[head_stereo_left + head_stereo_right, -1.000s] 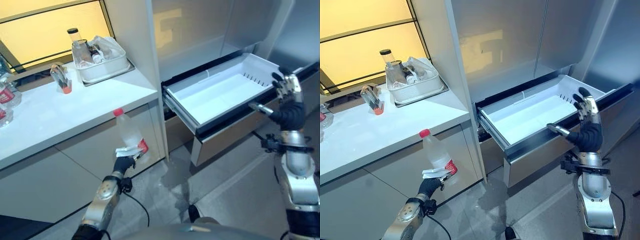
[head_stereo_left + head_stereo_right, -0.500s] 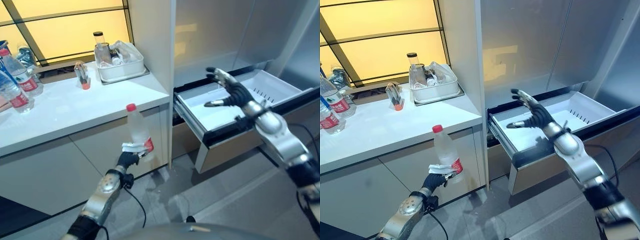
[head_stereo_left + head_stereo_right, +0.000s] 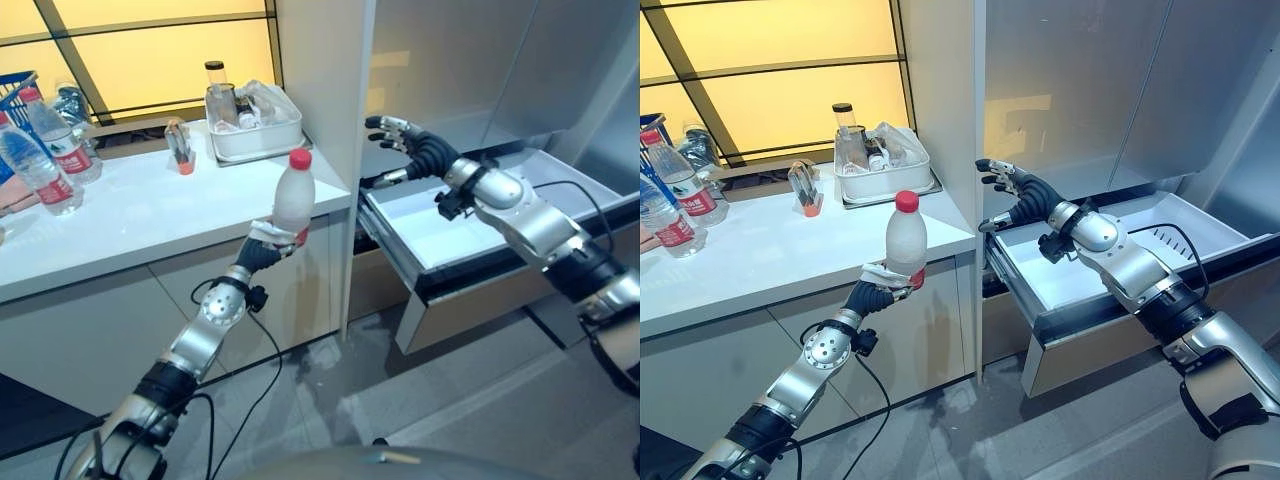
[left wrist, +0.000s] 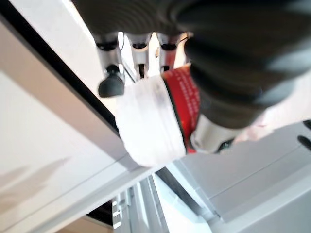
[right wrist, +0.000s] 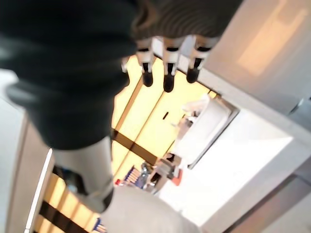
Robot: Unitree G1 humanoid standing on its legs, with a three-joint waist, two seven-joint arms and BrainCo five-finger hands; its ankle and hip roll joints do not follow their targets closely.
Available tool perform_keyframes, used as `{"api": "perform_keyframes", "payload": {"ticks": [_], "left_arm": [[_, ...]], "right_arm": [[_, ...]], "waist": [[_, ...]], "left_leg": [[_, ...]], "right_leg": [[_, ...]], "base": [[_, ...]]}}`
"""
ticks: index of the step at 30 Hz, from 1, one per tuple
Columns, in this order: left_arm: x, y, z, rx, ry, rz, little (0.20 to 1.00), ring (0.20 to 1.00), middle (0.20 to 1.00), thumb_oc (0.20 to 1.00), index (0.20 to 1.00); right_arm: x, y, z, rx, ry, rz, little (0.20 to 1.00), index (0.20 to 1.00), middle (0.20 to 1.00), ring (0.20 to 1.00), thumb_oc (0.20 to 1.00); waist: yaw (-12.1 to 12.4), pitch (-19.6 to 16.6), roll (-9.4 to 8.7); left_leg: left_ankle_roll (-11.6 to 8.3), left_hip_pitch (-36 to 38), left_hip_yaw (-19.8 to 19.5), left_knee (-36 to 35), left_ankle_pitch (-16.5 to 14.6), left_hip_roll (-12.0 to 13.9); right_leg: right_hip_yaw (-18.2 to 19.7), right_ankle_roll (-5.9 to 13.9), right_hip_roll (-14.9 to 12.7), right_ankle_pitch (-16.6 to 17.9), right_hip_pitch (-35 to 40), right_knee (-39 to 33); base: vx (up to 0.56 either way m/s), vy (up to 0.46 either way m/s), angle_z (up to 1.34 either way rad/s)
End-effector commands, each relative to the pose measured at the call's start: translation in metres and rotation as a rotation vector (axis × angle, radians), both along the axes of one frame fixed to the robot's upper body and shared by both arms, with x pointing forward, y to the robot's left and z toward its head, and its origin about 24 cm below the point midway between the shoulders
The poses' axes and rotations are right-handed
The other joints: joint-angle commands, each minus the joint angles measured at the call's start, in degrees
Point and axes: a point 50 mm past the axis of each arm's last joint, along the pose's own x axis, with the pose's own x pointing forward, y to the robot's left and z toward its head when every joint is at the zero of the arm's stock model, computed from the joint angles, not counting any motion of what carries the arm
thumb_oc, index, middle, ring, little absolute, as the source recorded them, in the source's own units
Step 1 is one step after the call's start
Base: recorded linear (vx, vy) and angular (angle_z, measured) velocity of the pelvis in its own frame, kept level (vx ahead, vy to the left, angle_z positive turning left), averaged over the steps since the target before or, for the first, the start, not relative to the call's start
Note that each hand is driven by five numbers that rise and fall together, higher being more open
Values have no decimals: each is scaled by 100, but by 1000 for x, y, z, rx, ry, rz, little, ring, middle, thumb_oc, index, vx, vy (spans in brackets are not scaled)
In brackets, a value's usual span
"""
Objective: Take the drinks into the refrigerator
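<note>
Item under carriage: one clear plastic bottle (image 3: 294,195) with a red cap and a red label band near its base. It stands upright in the left hand (image 3: 262,252), just in front of the white counter's (image 3: 130,215) front edge and left of the open drawer (image 3: 470,215).

Handling assessment: the thin clear wall will likely give under a hard squeeze and is smooth, so slip is a fair risk. The contents look pale; how full it is cannot be told, so its weight stays uncertain. The present hold sits low, round the label band and the base, which leaves the tall body and cap free above. That is judged adequate while the bottle stays upright, but top-heavy if tilted. A hold nearer mid-body would steady it better.

Left hand: fingers and thumb curled round the bottle's lower end, as the left wrist view confirms, with dark tips pressed against the ribbed base (image 4: 148,119).

Right hand (image 3: 1025,198): raised over the near left corner of the drawer, fingers spread and nearly straight, holding nothing and touching nothing that can be seen.

Drawer: pulled out, white inside, nothing seen in it.

Further back on the counter: a white tray (image 3: 255,135) of clutter, and more bottles (image 3: 40,150) at the far left edge.
</note>
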Motion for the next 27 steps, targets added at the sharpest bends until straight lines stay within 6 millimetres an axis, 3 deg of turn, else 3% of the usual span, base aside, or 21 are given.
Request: {"api": "perform_keyframes", "payload": {"ticks": [1, 9, 27], "left_arm": [[21, -10, 71, -52, -352, -32, 200, 200, 200, 200, 200], [33, -13, 83, -69, -389, 5, 200, 200, 200, 200, 200], [56, -62, 102, -156, -375, -94, 200, 200, 200, 200, 200]], "right_arm": [[0, 8, 43, 46, -107, 53, 1000, 1000, 1000, 1000, 1000], [2, 9, 46, 94, -124, 25, 1000, 1000, 1000, 1000, 1000], [6, 85, 54, 97, -165, 150, 1000, 1000, 1000, 1000, 1000]], "waist": [[35, -174, -52], [1, -163, 5], [-27, -259, 37]], "left_leg": [[10, -425, -375, 251, -120, -151], [23, -377, -407, 275, -155, -141], [13, -301, -472, 302, -163, -97]], "right_leg": [[-434, 227, -142, -1093, 447, 516], [-460, 219, -148, -1184, 439, 705], [-525, 193, -152, -1270, 568, 720]], "base": [[20, -6, 6], [4, -2, 2], [8, -2, 1]]}}
